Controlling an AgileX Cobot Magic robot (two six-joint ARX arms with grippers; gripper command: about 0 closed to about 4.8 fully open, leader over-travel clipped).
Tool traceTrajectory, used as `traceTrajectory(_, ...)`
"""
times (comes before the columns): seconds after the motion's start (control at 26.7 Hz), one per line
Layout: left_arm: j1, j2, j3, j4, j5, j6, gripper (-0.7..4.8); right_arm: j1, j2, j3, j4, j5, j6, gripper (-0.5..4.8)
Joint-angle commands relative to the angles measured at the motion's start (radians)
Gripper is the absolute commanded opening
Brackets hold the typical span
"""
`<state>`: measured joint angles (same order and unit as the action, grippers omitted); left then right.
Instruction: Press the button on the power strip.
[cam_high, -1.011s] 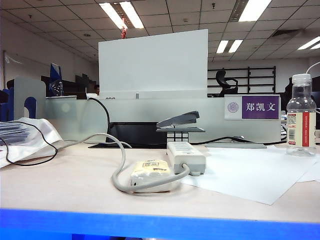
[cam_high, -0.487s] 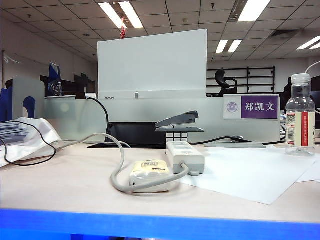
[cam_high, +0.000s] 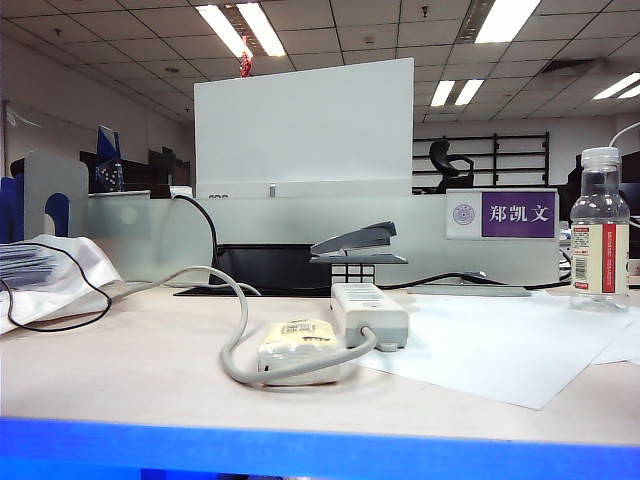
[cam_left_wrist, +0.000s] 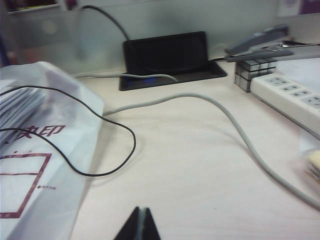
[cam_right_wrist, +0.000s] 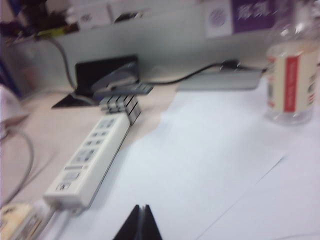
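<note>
Pale grey-white power strip (cam_high: 368, 312) lying flat near the middle of a light worktop (cam_high: 120, 360), one long side partly on a white paper sheet (cam_high: 510, 345). Thick grey cable (cam_high: 232, 330) leaving its near end, looping around a cream-yellow packet (cam_high: 297, 345) just beside it. Behind the strip's far end, a dark grey stapler (cam_high: 357, 243) resting on a small mirrored cube (cam_high: 353, 273). Clear water bottle (cam_high: 600, 235) standing well apart at the right. White plastic bag (cam_left_wrist: 35, 150) with a thin black wire (cam_left_wrist: 100, 150) at the left.

Left end effector (cam_left_wrist: 139, 226) above bare worktop, fingers pressed together, gripping nothing. Right end effector (cam_right_wrist: 139, 225) above the paper near the strip, likewise closed and empty.
</note>
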<state>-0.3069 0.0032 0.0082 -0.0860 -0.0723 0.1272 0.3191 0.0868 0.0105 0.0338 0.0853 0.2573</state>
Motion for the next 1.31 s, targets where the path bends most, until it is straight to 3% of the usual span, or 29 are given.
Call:
traceTrajectory(0.04,0.068,-0.001,0.001,0.033,0.021,-0.025,-0.05,-0.006,0.0,0.001,0.03,0.061,-0.001,0.03)
traceTrajectory(0.3,0.183,-0.001,0.001,0.036,0.047,-0.03,-0.04,-0.006,0.0,0.001,0.031,0.114,-0.071,0.03)
traceTrajectory(1.31,0.183,-0.001,0.001,0.031,0.051,-0.03,-0.04,-0.005,-0.001,0.001,0.013,0.119,-0.073,0.03)
